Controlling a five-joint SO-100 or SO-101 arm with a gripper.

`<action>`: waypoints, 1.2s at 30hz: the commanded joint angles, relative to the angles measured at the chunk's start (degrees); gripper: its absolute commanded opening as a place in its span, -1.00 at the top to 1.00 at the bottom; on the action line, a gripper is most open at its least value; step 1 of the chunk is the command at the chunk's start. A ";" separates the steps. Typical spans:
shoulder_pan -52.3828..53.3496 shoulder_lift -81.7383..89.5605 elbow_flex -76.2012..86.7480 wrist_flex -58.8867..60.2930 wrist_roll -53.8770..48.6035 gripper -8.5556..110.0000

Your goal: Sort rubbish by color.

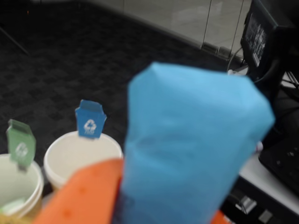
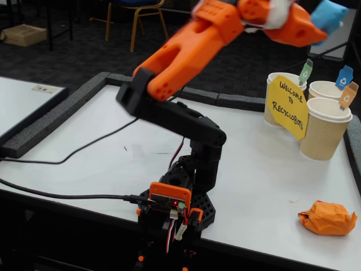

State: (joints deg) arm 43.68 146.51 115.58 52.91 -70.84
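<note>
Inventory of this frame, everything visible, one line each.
blue paper wad: 1, blue, held in the gripper above the cups.
orange paper wad: 1, orange, on the table at front right in the fixed view.
paper cups: 3, beige ribbed, far right of the table, tagged green, blue, orange.
green scrap: 1, pale green, inside the green-tagged cup, wrist view only.
sign: 1, yellow, leaning on the cups.
table: 1, white, dark foam edging.
chair: 1, blue seat, background floor.
cables: black, across the table to the base.
arm: 1, orange and black.
gripper: 1, orange, closed on the blue wad.

dark carpet (image 2: 84, 42), yellow-legged chair (image 2: 138, 14), white table (image 2: 101, 147)
</note>
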 commanded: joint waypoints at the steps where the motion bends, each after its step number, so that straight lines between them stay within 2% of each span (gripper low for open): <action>1: -1.67 -8.88 -9.67 -7.73 0.53 0.85; 21: -10.11 -49.66 -44.03 -14.06 0.44 0.85; 36: -8.96 -65.04 -52.65 -19.95 0.09 0.85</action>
State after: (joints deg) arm 34.19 79.28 72.25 35.60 -70.84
